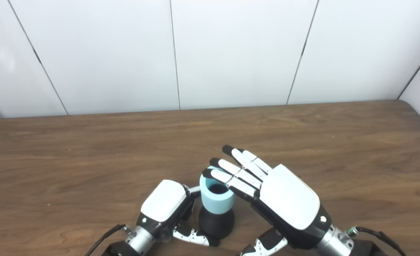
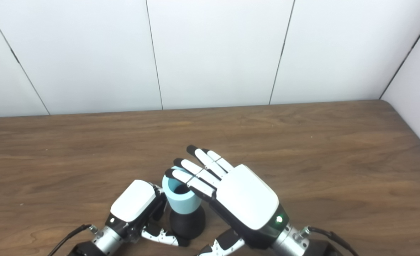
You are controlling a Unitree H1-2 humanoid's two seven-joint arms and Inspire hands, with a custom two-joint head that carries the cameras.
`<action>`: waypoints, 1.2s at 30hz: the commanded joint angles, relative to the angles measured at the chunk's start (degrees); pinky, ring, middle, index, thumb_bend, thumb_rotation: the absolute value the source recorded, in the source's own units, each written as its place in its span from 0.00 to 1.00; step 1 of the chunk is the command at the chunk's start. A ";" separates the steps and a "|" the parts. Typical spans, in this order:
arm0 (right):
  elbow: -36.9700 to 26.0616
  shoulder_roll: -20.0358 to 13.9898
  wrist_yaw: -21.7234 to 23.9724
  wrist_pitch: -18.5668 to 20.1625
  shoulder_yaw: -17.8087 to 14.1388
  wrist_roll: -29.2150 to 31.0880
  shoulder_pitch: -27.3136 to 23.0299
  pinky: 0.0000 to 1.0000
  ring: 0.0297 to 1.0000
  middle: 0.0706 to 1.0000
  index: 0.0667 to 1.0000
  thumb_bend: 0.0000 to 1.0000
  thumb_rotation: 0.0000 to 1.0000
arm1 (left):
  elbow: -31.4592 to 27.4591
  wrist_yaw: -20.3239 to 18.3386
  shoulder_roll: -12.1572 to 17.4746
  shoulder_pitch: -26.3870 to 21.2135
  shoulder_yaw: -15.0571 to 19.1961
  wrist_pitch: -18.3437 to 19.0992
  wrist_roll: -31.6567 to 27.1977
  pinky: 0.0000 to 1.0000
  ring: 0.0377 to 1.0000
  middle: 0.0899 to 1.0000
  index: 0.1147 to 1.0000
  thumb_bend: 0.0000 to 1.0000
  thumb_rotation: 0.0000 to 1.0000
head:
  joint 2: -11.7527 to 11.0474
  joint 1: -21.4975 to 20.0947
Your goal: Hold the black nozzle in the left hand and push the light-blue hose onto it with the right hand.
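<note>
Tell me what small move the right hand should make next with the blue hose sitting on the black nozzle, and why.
Probably press straight down. The light-blue hose already stands upright on the black nozzle, which the left hand grips at its base. The right hand is open, its fingers spread flat over the hose's open top. A short downward push would likely seat it further.

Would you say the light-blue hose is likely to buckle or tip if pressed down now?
The hose looks short and thick-walled, so probably stiff. It stands upright on the nozzle, which the left hand steadies, so tipping seems unlikely. The right hand is open above it.
</note>
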 commanded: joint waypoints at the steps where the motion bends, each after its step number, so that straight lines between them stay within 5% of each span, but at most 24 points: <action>1: -1.03 -0.92 0.98 -0.76 0.19 -0.62 -0.14 0.91 1.00 0.90 0.85 0.96 0.81 | 0.84 -1.35 0.73 1.43 -0.64 -0.05 0.33 0.61 0.61 0.62 0.61 1.00 0.46 | 0.04 -0.10; 29: -0.90 -1.70 5.01 0.71 0.21 -3.71 -0.26 0.87 0.97 0.86 0.80 0.98 0.77 | 0.80 -1.44 0.74 1.51 -0.65 0.09 0.26 0.61 0.61 0.62 0.61 1.00 0.47 | 0.15 -0.10; 36: -0.15 -1.72 5.47 0.72 0.64 -5.30 0.88 0.97 1.00 0.92 0.87 0.96 0.78 | 0.89 -1.25 0.86 1.53 -0.64 -0.12 0.31 0.61 0.61 0.62 0.61 1.00 0.46 | 0.16 -0.09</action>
